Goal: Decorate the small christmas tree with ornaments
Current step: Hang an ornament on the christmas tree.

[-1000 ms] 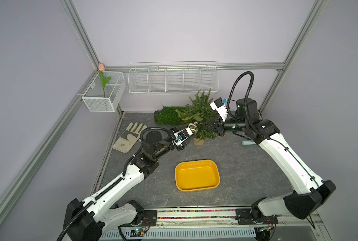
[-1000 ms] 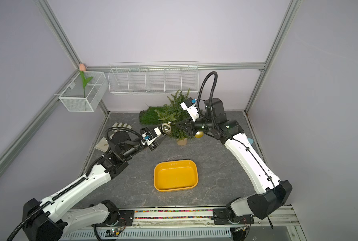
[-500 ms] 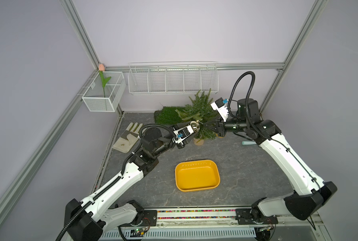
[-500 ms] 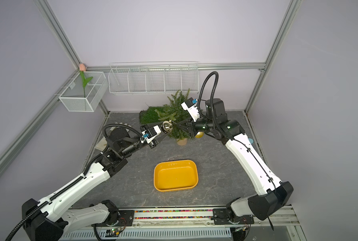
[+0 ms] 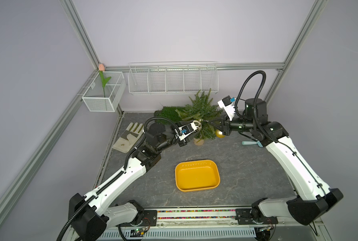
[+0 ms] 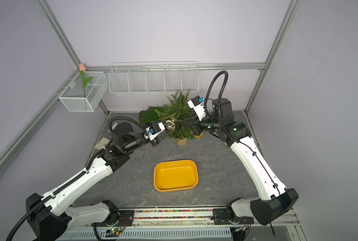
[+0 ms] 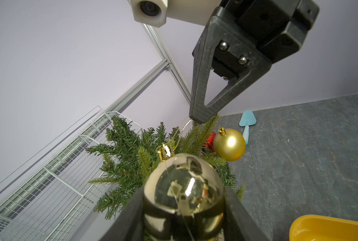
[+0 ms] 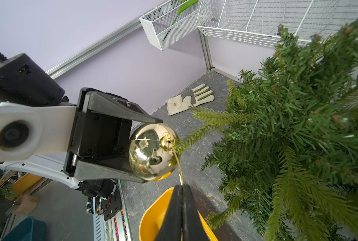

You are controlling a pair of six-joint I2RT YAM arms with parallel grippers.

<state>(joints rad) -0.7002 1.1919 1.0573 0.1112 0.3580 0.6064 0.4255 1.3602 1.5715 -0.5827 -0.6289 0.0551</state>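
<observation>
Two grippers share the bauble (image 7: 183,185): the left gripper (image 8: 153,151) clamps it; the right gripper (image 6: 182,121), at its 3 o'clock in a top view, pinches its loop (image 8: 179,169), best eased over a branch tip (image 8: 191,136).

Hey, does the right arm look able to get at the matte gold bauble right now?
Probably not yet. The matte gold bauble is close by the right gripper, nothing visibly between, but that gripper is shut on the shiny bauble's string.
</observation>
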